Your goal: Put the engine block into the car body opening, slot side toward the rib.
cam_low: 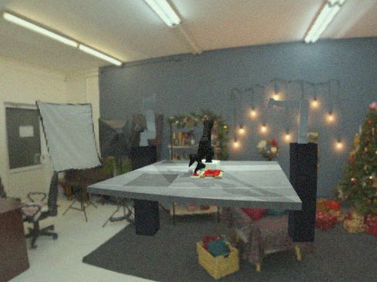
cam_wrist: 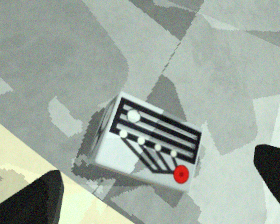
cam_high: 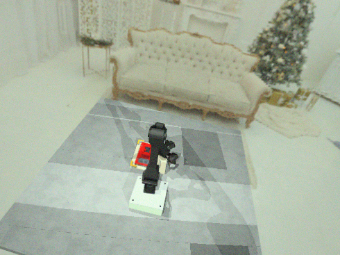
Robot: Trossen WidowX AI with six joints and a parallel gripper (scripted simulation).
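Observation:
My gripper (cam_high: 173,151) (cam_low: 194,168) (cam_wrist: 162,167) is open and empty, its two black fingers wide apart. The engine block (cam_wrist: 150,142) is a white box with black stripes, white dots and a round red cap. It lies between and beyond the fingertips in the wrist view, turned at an angle, with no finger touching it. I cannot make it out clearly in the top and exterior views. The red car body (cam_high: 141,153) (cam_low: 212,173) lies to the left of the gripper in the top view. The arm hides part of it, and its opening and rib are too small to tell.
A cream board (cam_high: 162,165) (cam_wrist: 15,149) with yellow corner marks lies around and under the car body, its edge close to the engine block. The arm's pale base (cam_high: 148,201) stands in front of the board. All stand on the grey table (cam_high: 69,149) (cam_low: 154,192).

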